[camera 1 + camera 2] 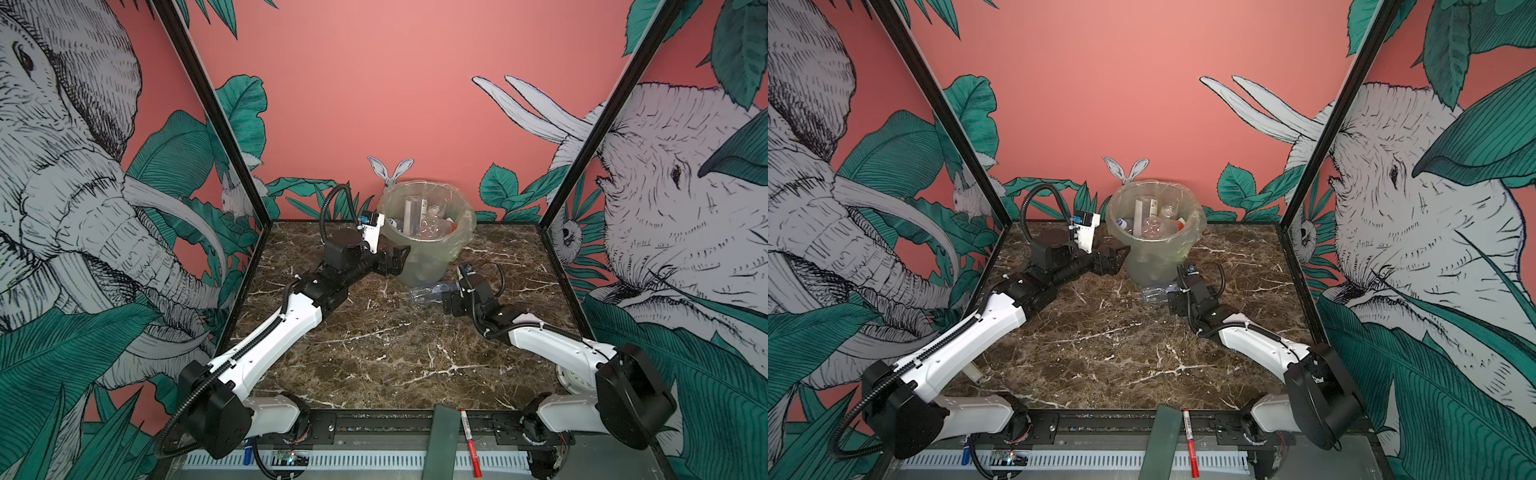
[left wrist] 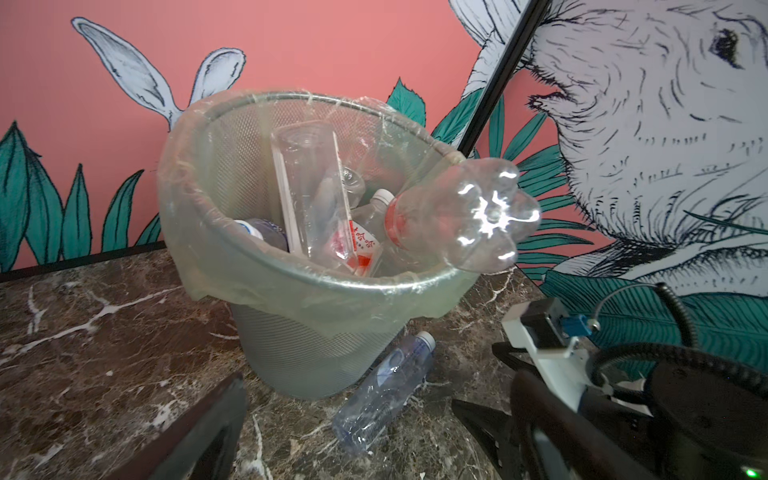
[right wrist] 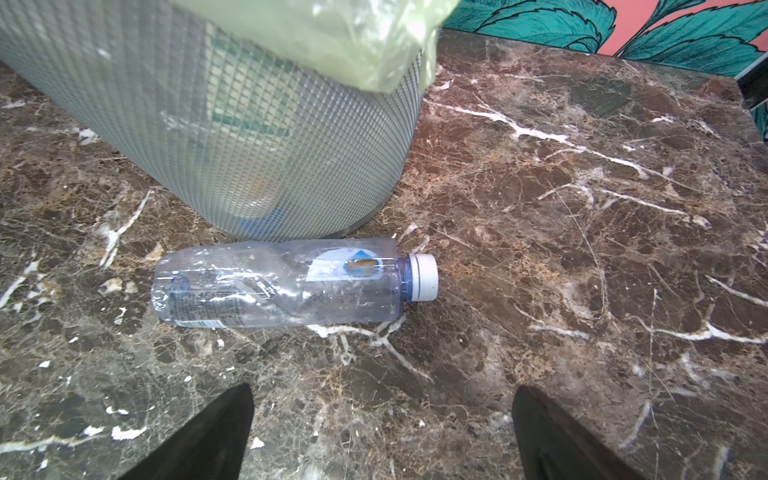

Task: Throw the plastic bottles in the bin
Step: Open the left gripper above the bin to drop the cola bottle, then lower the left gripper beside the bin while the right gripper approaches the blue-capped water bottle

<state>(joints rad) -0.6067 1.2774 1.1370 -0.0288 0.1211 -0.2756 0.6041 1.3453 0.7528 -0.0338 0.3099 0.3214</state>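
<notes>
Now all jaws gape empty, a crumpled clear bottle (image 3: 291, 286) beside the mesh bin (image 3: 249, 145).

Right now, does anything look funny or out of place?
Yes. One dented bottle lies on the table beside the bin, not inside. A red-labelled bottle perches on its rim, base sticking out.

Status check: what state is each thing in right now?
bin, upright, bag-lined, several bottles inside.
red-label bottle, mostly in the bin, base jutting over the rim.
table bottle, lying on its side at the bin's foot, capped, dented.
left end effector, open, empty, beside the bin.
right end effector, open, empty, facing the table bottle.
</notes>
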